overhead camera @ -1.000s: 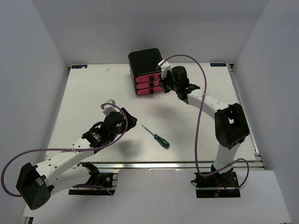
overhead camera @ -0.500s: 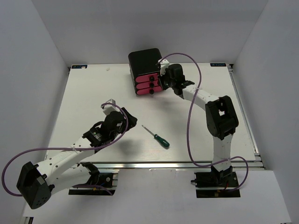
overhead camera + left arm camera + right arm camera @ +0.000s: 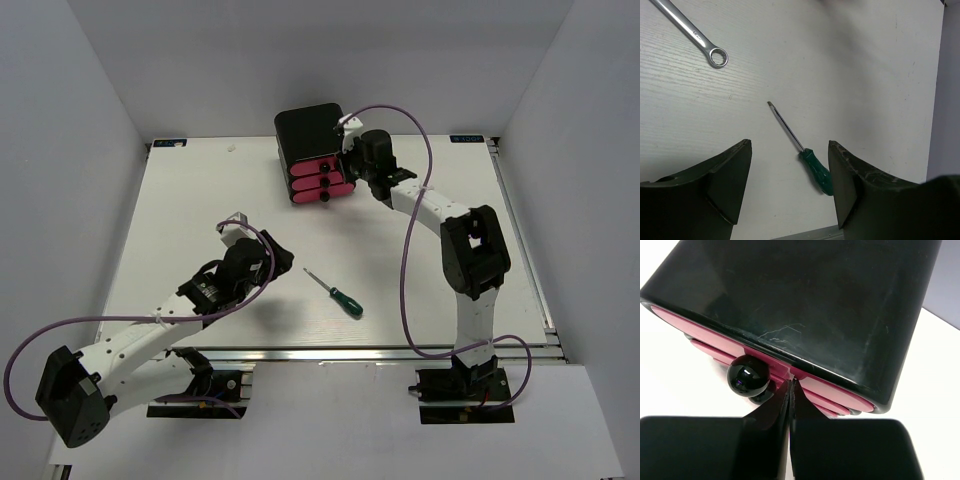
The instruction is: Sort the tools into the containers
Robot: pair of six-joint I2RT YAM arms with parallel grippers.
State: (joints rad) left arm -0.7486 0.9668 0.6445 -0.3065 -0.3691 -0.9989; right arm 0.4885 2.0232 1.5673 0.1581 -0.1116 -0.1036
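Observation:
The black chest (image 3: pixel 310 128) stands at the back middle with three pink drawers (image 3: pixel 318 180) stacked in its front. My right gripper (image 3: pixel 349 172) is shut and empty. In the right wrist view its tips (image 3: pixel 791 383) touch the top pink drawer front (image 3: pixel 832 391) just right of the round black knob (image 3: pixel 748 375), under the chest (image 3: pixel 805 300). One green-handled screwdriver (image 3: pixel 336 294) lies on the table. My left gripper (image 3: pixel 284 256) is open and empty above the table, left of the screwdriver. The left wrist view shows the screwdriver (image 3: pixel 816 169) ahead between the open jaws and the silver wrench (image 3: pixel 695 35) at the upper left. The wrench is hidden in the top view.
The white table (image 3: pixel 200 190) ends in a metal rail (image 3: pixel 330 352) at the near edge. Grey walls close in the back and both sides. A purple cable (image 3: pixel 420 150) loops over the right arm.
My right gripper has moved closer to the chest, onto the drawer fronts. The left arm, screwdriver and wrench have not moved.

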